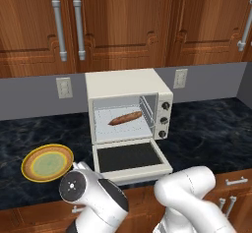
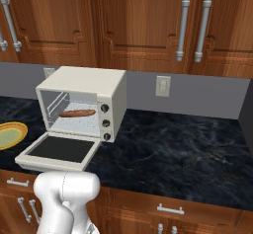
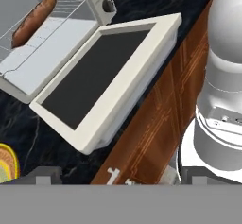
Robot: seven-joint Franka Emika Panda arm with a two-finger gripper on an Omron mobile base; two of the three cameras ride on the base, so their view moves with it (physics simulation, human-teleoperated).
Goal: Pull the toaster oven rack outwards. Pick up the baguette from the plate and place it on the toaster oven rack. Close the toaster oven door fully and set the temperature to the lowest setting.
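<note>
Baguette (image 1: 125,118): I see it lying on the toaster oven rack (image 1: 118,125), inside the toaster oven (image 1: 129,106).
Plate (image 1: 47,162): bare, on the tabletop (image 2: 168,144) left of the oven.
Toaster oven door (image 1: 130,158): folded down flat, its handle edge toward me.
Tool (image 3: 118,180): jaws wide apart, holding nothing, left of the open door, near the counter's front edge.
Step in hand, my judgement: close the door. I'd come under the front lip and lift along its hinge arc, pushing until flush, then go to the knobs (image 1: 164,120).

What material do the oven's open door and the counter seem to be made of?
The boxy cream-white toaster oven's open door: a matte cream frame, probably painted metal, around a dark pane that looks like glass. The black countertop: pale veins and a soft sheen suggest polished marble or similar stone.
</note>
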